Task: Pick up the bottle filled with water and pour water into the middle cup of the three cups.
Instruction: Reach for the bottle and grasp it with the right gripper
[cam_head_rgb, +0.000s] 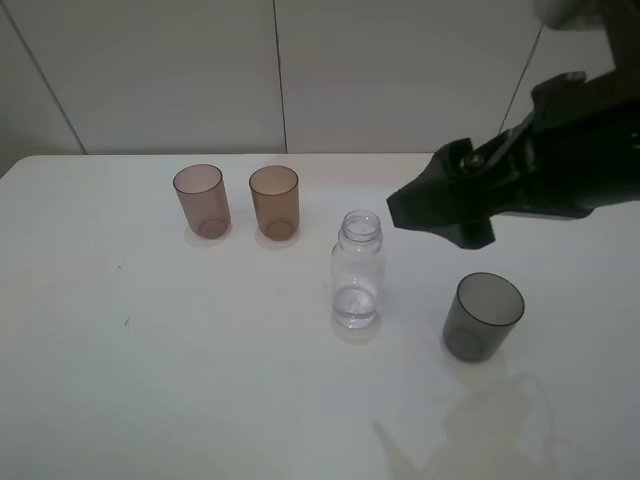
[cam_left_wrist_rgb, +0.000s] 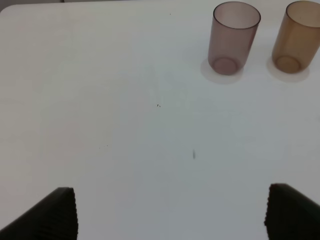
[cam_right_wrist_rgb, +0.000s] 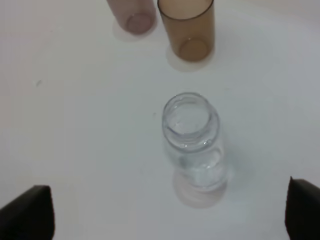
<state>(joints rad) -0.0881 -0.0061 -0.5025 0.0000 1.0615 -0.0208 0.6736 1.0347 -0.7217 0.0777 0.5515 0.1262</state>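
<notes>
Our right gripper (cam_head_rgb: 440, 218) hangs empty, jaws spread wide, near the bottle (cam_head_rgb: 357, 278), which stands upright on the table (cam_head_rgb: 150, 380) between amber cup (cam_head_rgb: 274, 202) and grey cup (cam_head_rgb: 483, 316). We judge it light, thin-walled and slick, so we should grip mid-body, gently.

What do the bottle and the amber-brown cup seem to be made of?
The bottle: probably clear, glossy plastic; the table shows through its wall. The amber-brown cup: probably translucent tinted plastic; its base is visible through the side. Glass cannot be excluded.
</notes>
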